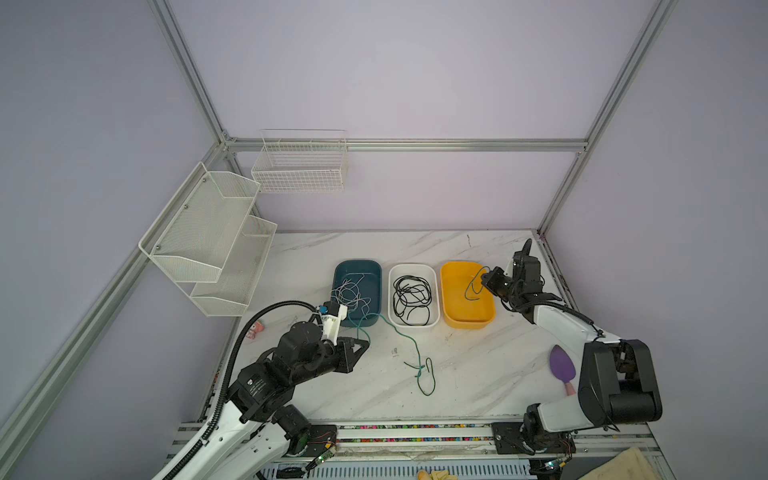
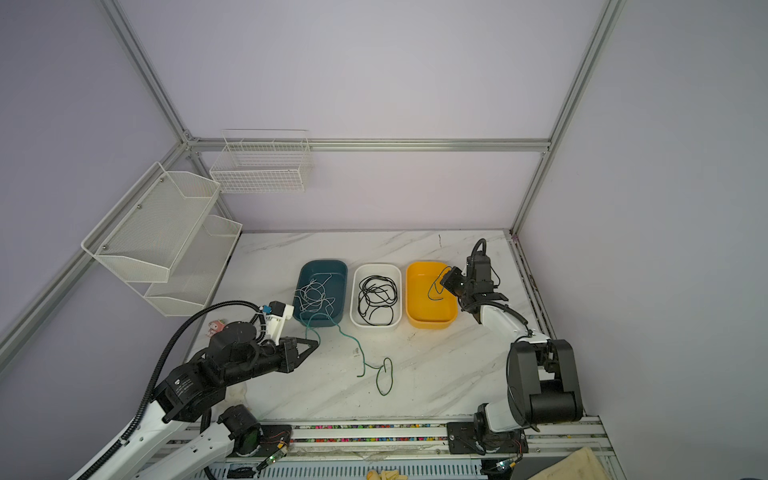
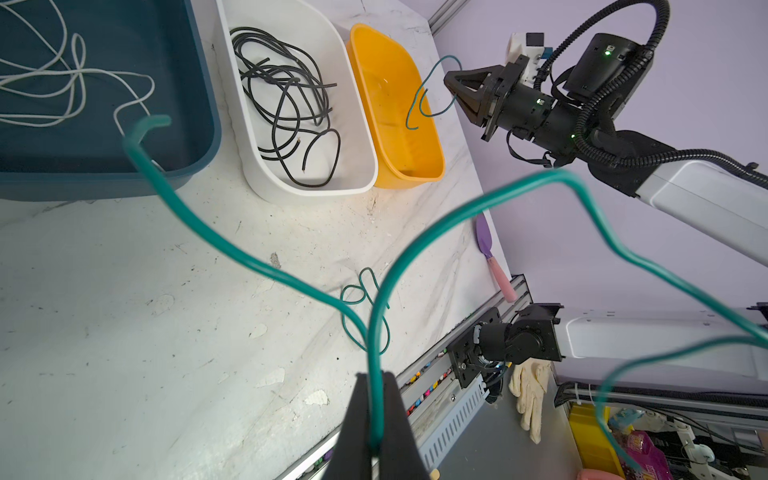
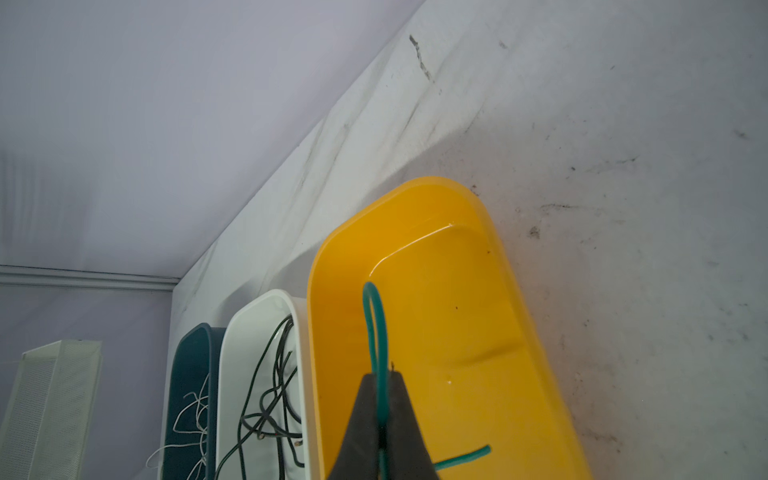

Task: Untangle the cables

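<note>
My left gripper (image 1: 367, 344) (image 3: 376, 376) is shut on a long green cable (image 1: 409, 340) (image 3: 232, 253). That cable hangs in the air over the table, where a separate green cable lies in loose loops (image 1: 424, 372). My right gripper (image 1: 484, 281) (image 4: 382, 376) hovers over the yellow bin (image 1: 451, 318) and is shut on a short green cable (image 1: 471, 289) (image 4: 376, 324), which loops out of the jaws. White cables (image 1: 349, 291) lie tangled in the teal bin. Black cables (image 1: 411, 297) lie coiled in the white bin (image 1: 392, 291).
The three bins stand side by side mid-table. Mesh shelves (image 1: 208, 241) hang on the left wall and a wire basket (image 1: 299, 166) hangs on the back wall. A purple scoop (image 1: 562, 365) lies by the right arm, a small pink toy (image 1: 256, 329) by the left arm.
</note>
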Controlling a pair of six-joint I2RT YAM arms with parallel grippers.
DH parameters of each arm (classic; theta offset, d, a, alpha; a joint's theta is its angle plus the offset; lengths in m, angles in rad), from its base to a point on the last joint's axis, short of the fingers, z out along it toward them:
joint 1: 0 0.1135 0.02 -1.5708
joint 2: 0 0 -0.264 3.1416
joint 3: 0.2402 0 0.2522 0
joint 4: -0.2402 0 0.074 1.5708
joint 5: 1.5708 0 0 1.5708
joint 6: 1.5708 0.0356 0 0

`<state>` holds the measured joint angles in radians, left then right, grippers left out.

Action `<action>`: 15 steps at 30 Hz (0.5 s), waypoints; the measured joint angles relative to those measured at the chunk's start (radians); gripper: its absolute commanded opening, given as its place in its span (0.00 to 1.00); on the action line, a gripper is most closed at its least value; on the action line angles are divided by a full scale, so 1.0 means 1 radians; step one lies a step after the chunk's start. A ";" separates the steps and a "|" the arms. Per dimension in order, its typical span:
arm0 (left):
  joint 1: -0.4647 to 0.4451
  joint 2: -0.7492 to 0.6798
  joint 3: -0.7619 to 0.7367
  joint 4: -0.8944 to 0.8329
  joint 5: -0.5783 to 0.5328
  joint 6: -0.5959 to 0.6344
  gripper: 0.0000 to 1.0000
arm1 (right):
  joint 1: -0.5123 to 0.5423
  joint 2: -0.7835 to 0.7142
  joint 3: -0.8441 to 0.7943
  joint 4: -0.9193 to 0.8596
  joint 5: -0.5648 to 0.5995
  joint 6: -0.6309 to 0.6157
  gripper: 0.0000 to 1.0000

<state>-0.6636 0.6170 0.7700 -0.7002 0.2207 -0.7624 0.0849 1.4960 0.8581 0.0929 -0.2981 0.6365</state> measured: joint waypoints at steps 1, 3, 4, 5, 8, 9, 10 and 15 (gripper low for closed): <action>0.000 0.016 0.014 0.001 0.000 0.001 0.00 | 0.000 0.026 0.004 -0.001 -0.010 -0.003 0.00; 0.000 0.047 0.042 0.003 0.000 0.006 0.00 | 0.000 0.072 0.014 -0.005 -0.027 -0.011 0.00; 0.000 0.063 0.057 0.003 0.000 0.009 0.00 | 0.001 0.094 0.018 -0.005 -0.037 -0.016 0.00; 0.000 0.082 0.072 0.003 0.000 0.015 0.00 | 0.003 0.109 0.022 -0.009 -0.042 -0.021 0.00; 0.000 0.143 0.122 0.006 0.001 0.029 0.00 | 0.013 0.132 0.029 -0.026 -0.054 -0.032 0.13; 0.000 0.169 0.142 0.008 0.001 0.037 0.00 | 0.018 0.132 0.031 -0.029 -0.056 -0.035 0.20; 0.000 0.195 0.159 0.012 0.002 0.045 0.00 | 0.023 0.131 0.034 -0.032 -0.058 -0.040 0.26; 0.000 0.336 0.246 0.021 0.006 0.091 0.00 | 0.032 0.116 0.055 -0.061 -0.057 -0.074 0.41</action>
<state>-0.6636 0.9535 1.0164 -0.6796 0.2272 -0.6712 0.1165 1.6123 0.9131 0.0319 -0.3553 0.5629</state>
